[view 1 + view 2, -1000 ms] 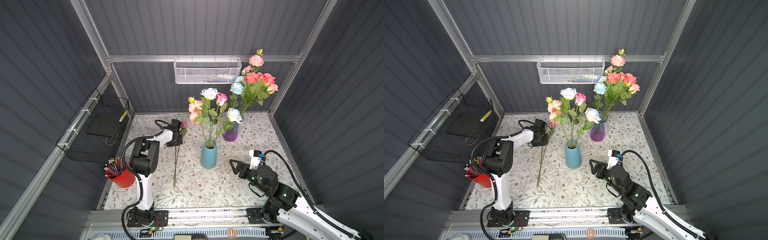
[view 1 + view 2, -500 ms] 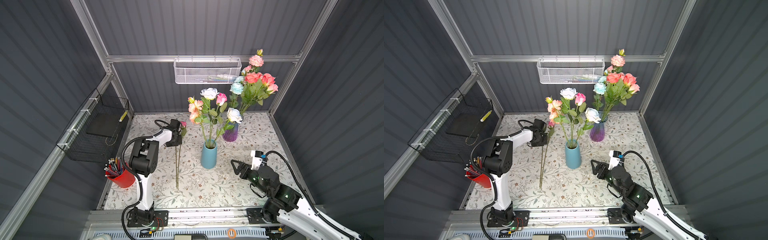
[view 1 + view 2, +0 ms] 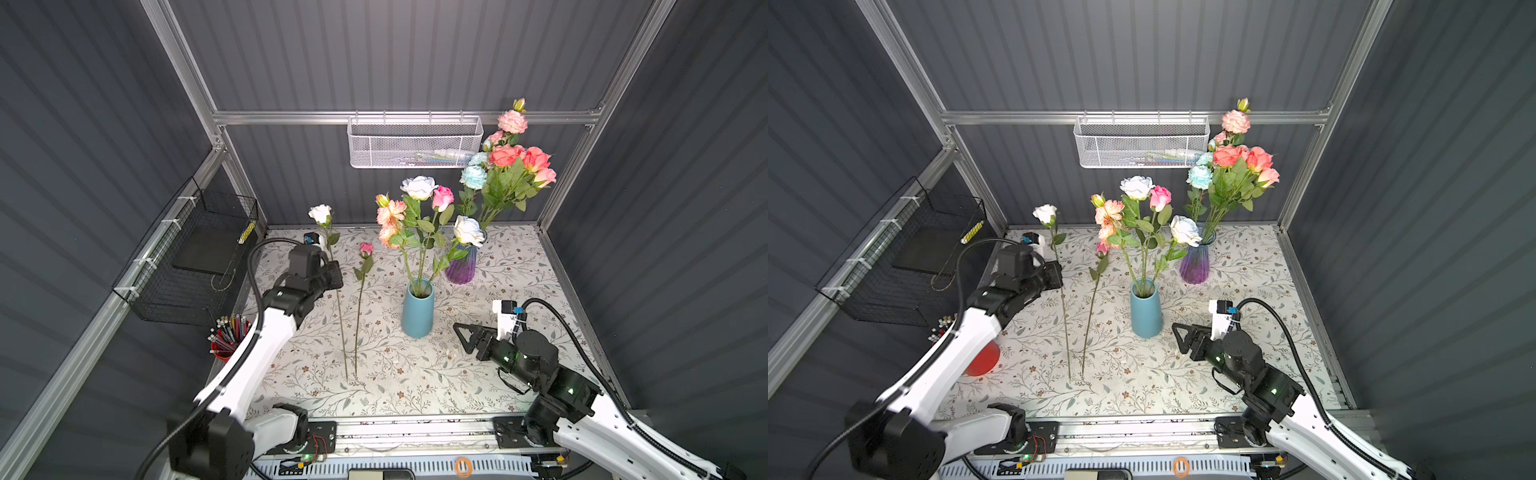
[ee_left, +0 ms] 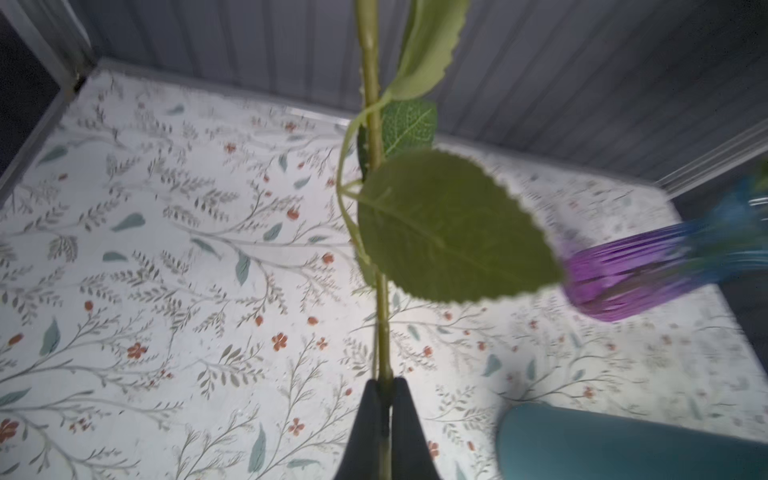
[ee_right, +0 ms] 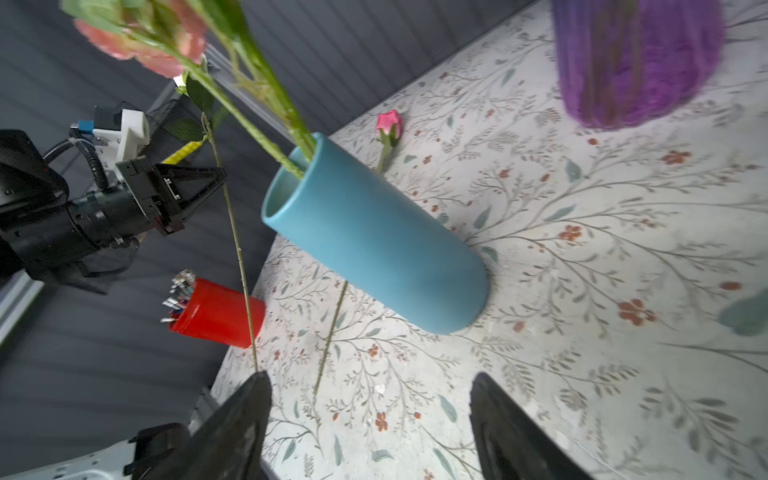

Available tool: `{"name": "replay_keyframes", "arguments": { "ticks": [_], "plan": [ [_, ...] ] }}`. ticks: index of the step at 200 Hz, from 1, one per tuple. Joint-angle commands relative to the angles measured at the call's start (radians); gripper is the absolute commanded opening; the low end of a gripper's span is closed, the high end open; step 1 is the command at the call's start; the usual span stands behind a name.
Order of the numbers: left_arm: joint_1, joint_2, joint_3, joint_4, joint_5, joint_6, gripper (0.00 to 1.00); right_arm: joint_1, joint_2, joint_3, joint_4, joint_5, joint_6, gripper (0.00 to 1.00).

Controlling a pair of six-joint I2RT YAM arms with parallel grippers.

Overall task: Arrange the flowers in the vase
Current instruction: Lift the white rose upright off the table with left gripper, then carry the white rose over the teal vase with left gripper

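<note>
Left hand (image 3: 335,272) is clenched on the stem of a white rose (image 3: 320,214), which is held upright over the left part of the surface (image 3: 519,291). Whether the stem's lower end touches down cannot be told. Just to its right, a pink rose (image 3: 366,249) is lying flat, not yet collected. Several flowers are already seated in the blue vase (image 3: 417,309), and a fuller bunch is seated in the purple vase (image 3: 460,266). Right hand (image 3: 460,338) is spread and empty. Two stems are judged outstanding.
</note>
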Motion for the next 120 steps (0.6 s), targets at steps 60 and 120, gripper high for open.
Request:
{"name": "replay_keyframes", "arguments": {
  "ticks": [60, 120],
  "plan": [
    [0.003, -0.267, 0.054, 0.331, 0.289, -0.104, 0.00, -0.007, 0.125, -0.045, 0.352, -0.254, 0.017, 0.79],
    [-0.121, -0.104, 0.232, 0.486, 0.315, -0.094, 0.00, -0.007, 0.037, -0.053, 0.260, -0.099, 0.022, 0.79]
  ]
}}
